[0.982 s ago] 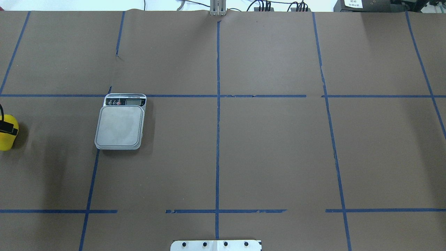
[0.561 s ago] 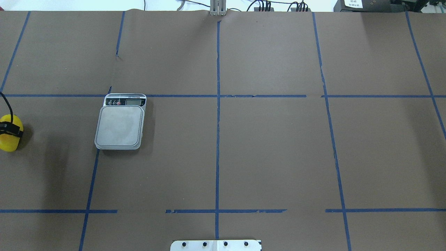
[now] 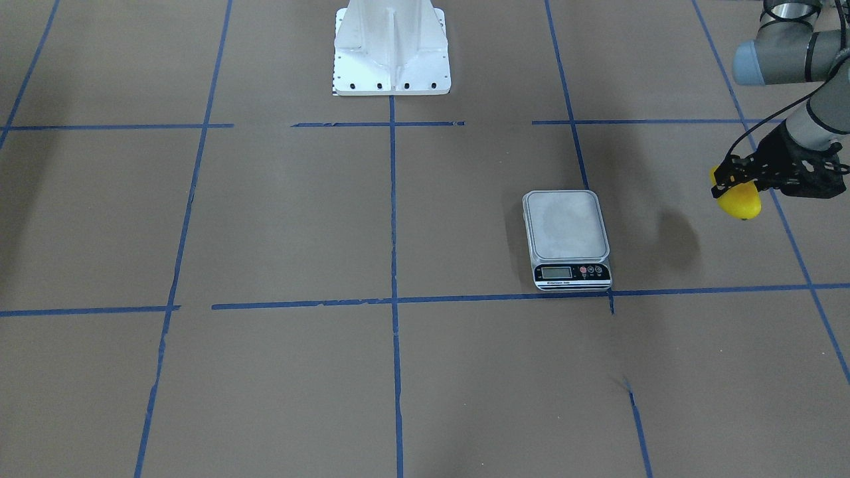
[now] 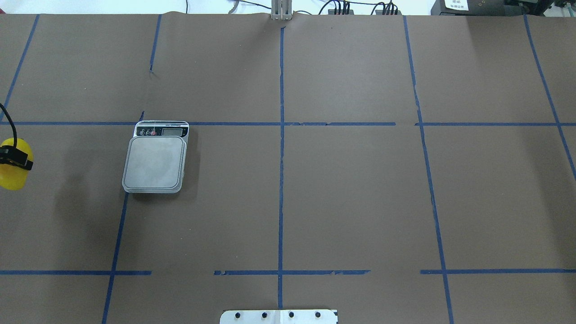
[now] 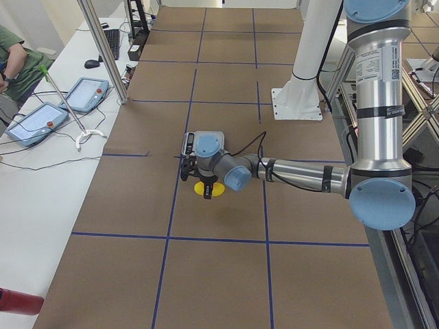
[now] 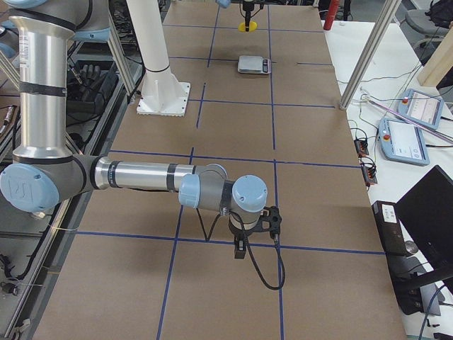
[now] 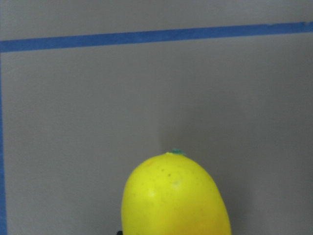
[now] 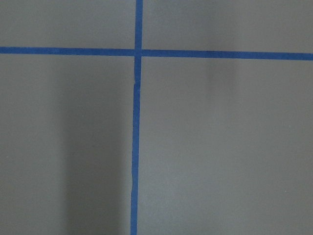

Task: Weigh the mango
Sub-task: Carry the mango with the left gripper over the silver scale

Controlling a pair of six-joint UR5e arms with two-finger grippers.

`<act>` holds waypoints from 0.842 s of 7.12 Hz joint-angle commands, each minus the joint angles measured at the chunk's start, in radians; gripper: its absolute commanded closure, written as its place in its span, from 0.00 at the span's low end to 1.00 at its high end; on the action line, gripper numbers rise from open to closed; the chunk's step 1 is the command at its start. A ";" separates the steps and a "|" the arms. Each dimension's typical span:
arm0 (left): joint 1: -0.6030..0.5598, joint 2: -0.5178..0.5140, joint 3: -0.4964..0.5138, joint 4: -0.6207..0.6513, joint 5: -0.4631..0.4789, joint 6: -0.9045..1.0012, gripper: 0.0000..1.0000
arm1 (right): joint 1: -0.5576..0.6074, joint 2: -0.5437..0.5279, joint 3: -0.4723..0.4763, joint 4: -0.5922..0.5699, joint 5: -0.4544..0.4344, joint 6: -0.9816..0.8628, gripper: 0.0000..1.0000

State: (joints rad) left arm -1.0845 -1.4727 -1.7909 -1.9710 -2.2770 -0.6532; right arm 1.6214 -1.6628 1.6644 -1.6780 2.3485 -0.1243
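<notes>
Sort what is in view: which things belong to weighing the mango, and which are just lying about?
Belongs to the job:
- mango, held in the left gripper
- scale, its platform bare

Just lying about:
- right arm, far from the scale
- two operator pendants on the side bench

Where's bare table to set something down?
Bare brown paper all round the flat silver digital scale; everything right of the centre blue tape line is open. Crowded only at the left edge: left gripper holding the small glossy yellow mango.
</notes>
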 commanded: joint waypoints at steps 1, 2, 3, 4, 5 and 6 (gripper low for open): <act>-0.023 -0.170 -0.114 0.319 -0.003 -0.016 1.00 | 0.000 0.000 0.000 0.001 0.000 0.000 0.00; -0.012 -0.310 -0.088 0.431 -0.003 -0.054 1.00 | 0.000 0.000 0.000 0.000 0.000 0.000 0.00; 0.033 -0.383 -0.058 0.431 -0.001 -0.195 1.00 | 0.000 0.000 0.000 0.001 0.000 0.000 0.00; 0.138 -0.399 -0.042 0.404 0.001 -0.270 1.00 | 0.000 0.000 0.000 0.000 0.000 0.000 0.00; 0.173 -0.432 0.019 0.347 0.002 -0.326 1.00 | 0.000 0.000 0.000 0.000 0.000 0.000 0.00; 0.225 -0.446 0.080 0.274 0.014 -0.371 1.00 | 0.000 -0.002 0.000 0.001 0.000 0.000 0.00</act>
State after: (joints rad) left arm -0.9228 -1.8917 -1.7802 -1.6219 -2.2729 -0.9592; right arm 1.6214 -1.6631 1.6644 -1.6778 2.3485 -0.1242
